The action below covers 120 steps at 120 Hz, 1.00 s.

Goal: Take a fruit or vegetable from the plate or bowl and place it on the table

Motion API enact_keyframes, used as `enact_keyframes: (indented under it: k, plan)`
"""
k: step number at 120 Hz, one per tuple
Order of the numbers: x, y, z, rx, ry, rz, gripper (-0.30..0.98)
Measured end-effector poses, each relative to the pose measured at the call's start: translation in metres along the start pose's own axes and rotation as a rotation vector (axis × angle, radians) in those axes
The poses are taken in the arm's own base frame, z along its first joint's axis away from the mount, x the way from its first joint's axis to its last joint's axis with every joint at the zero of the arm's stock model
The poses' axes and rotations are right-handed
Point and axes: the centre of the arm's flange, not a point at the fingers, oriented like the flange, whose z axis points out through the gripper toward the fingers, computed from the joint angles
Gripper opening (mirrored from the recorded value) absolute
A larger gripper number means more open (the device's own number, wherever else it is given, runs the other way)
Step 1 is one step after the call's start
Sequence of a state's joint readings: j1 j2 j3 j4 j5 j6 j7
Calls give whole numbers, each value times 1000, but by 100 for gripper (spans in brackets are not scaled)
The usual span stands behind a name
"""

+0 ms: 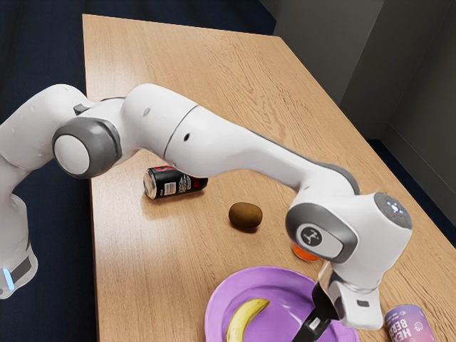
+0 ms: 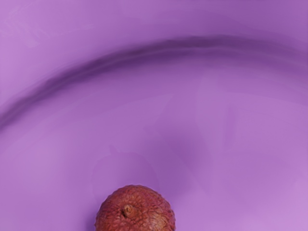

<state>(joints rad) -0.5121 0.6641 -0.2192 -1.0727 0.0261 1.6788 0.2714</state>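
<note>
See the bumpy reddish fruit [image 2: 135, 210] in the purple plate [image 1: 216, 308], near the end effector [image 1: 311, 330]; cannot tell if open or closed. Looks light, fairly firm, hardly slippery; calls for gentle pressure across the widest part.

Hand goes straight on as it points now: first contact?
Likely the reddish round fruit, then the purple plate beyond it. Depth is unclear: can't tell what gap, if any, remains.
</note>
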Motion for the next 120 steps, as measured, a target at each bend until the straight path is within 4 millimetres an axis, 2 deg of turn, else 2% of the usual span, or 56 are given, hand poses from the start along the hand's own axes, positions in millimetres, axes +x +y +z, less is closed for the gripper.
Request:
enact_keyframes:
  k: [42, 59, 108, 120]
  plan:
    - [1, 0, 5, -1, 0, 7, 69]
    - [-2, -6, 10, -1, -9, -3, 69]
    - [1, -9, 13, -3, 5, -3, 69]
    - [2, -10, 16, -3, 5, -4, 74]
